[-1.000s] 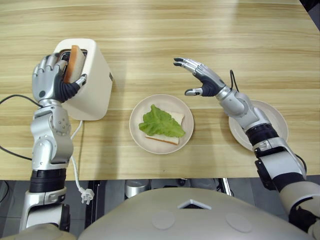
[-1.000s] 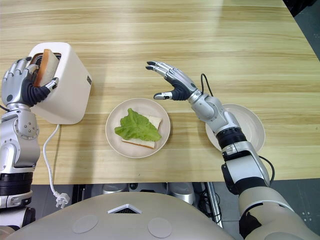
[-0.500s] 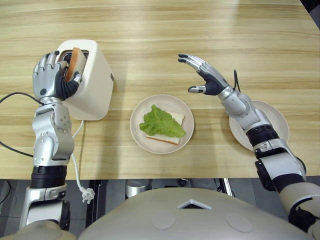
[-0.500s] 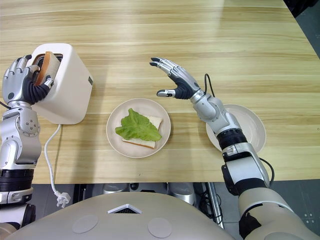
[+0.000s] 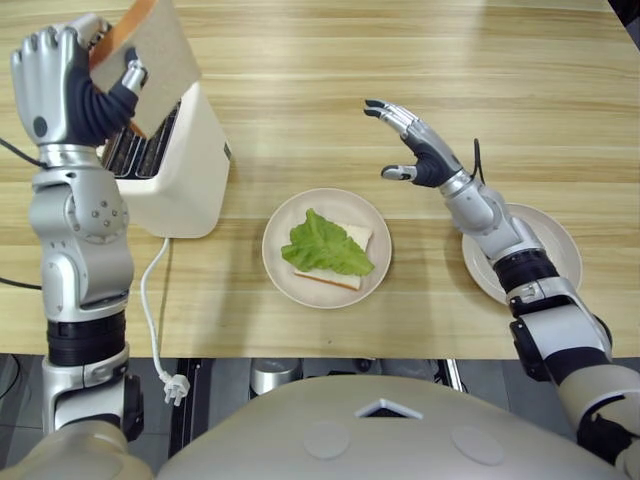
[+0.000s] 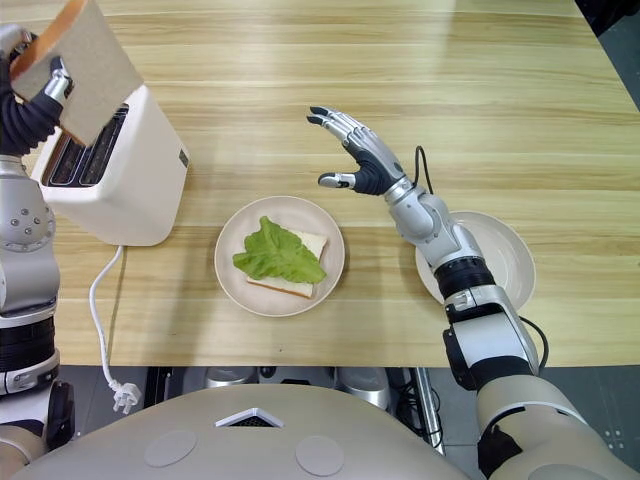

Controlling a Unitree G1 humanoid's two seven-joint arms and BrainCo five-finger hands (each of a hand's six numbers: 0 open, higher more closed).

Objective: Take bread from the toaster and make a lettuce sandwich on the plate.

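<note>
My left hand (image 5: pixel 55 80) is raised over the toaster (image 5: pixel 190 180), fingers closed on a slice (image 5: pixel 160 50) of bread that is clear of the slots. The slice is tilted, and its upper corner runs off the top of the view. My thumb and fingers cover its near edge. In the right eye view the hand itself is cut by the left border, with little more than the fingers on the slice showing. The slice and hand hide the back of the toaster. The slots below show as dark grilles, and I cannot make out their far ends.

My right hand (image 5: pixel 425 155) hangs above the table (image 5: pixel 300 80) beyond the plate (image 5: pixel 300 285), fingers spread and gripping nothing. Its forearm crosses the side plate (image 5: pixel 555 240) at the right and hides that plate's near-left part, so I cannot tell what lies under the arm.

The plate sits at the middle of the table, just right of the toaster and apart from it. On it is the bottom bread (image 5: pixel 358 236), with a leaf of lettuce (image 5: pixel 325 250) over it. The leaf covers most of the bread, leaving only the right corner and the near crust in sight.

The cord (image 5: pixel 148 300) runs from the toaster over the near table edge.
</note>
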